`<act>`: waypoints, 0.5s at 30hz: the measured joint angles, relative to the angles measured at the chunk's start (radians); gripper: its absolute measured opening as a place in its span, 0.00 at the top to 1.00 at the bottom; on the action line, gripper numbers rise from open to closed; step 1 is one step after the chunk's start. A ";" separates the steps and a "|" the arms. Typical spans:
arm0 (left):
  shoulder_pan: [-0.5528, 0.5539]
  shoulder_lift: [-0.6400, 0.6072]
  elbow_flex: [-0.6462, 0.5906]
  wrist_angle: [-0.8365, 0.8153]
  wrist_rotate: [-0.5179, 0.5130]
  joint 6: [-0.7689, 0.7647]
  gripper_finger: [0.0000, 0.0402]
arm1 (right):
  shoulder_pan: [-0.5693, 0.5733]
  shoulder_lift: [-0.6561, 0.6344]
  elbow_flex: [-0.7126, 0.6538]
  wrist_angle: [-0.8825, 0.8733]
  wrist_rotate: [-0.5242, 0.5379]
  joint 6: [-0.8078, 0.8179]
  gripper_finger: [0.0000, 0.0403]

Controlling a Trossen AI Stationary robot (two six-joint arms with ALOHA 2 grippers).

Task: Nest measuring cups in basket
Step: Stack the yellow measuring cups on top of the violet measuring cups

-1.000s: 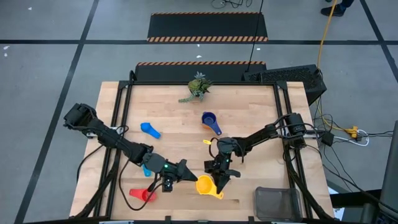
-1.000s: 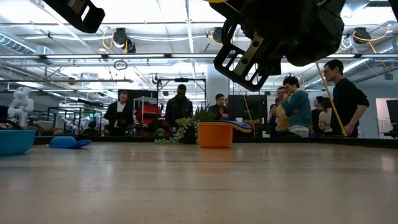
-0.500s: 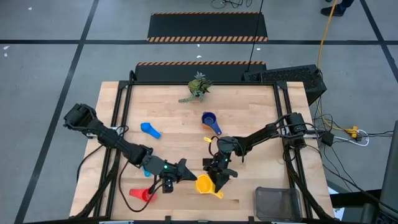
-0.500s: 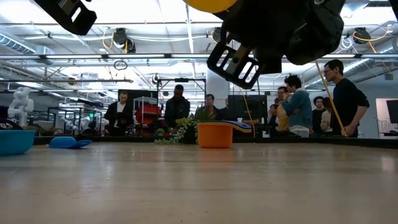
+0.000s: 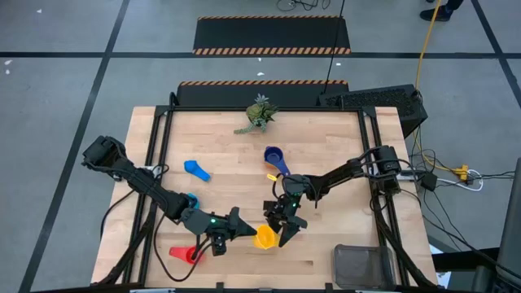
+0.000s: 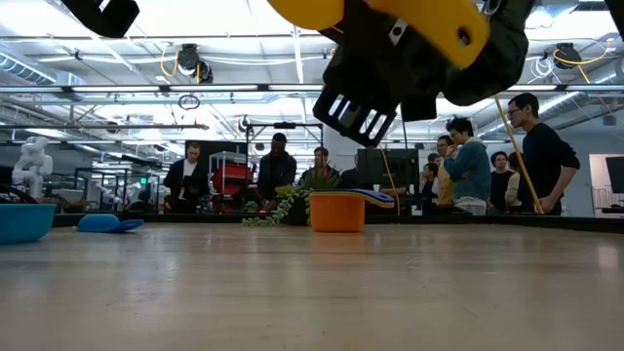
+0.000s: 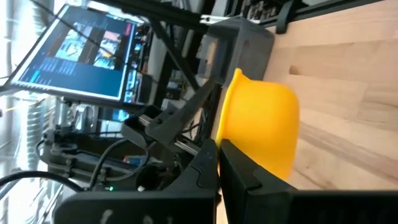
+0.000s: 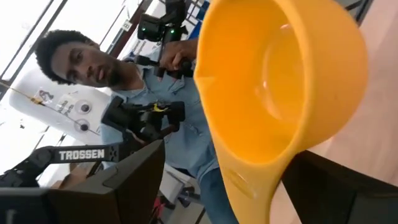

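The yellow measuring cup (image 5: 264, 238) hangs above the table's near middle, between my two grippers. My left gripper (image 5: 241, 230) is shut on it from the left. My right gripper (image 5: 282, 231) stands open on the cup's right. Its fingers (image 8: 127, 180) are well apart on either side of the cup's handle (image 8: 239, 186) and touch nothing. The cup's mouth (image 8: 280, 74) faces the right wrist. The basket (image 5: 363, 265) sits at the near right corner. Red (image 5: 186, 254), light blue (image 5: 195, 169), dark blue (image 5: 277, 159) and orange (image 6: 336, 211) cups rest on the table. My left gripper pinches the yellow cup's bowl at its rim (image 7: 225, 140), which runs in between the two shut fingers (image 7: 239, 171). The fingers come nearly level from the table's left. The cup is lifted clear of the table and tipped on its side, its handle (image 6: 444, 24) pointing away from the gripper.
A green plant sprig (image 5: 259, 114) lies at the far middle of the table. Another blue cup (image 5: 191, 200) shows under my left arm. People (image 6: 468, 166) stand in the room beyond the far edge. Bare wood lies between the cups and the basket.
My right gripper has opened and let go of the yellow cup's handle, then drawn slightly away. The cup stays in my left gripper, clear of the table, and has turned a little about that hold.
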 joint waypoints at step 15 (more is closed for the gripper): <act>-0.007 -0.001 0.000 -0.037 -0.039 -0.083 1.00 | -0.058 -0.058 0.000 -0.227 0.100 -0.256 0.26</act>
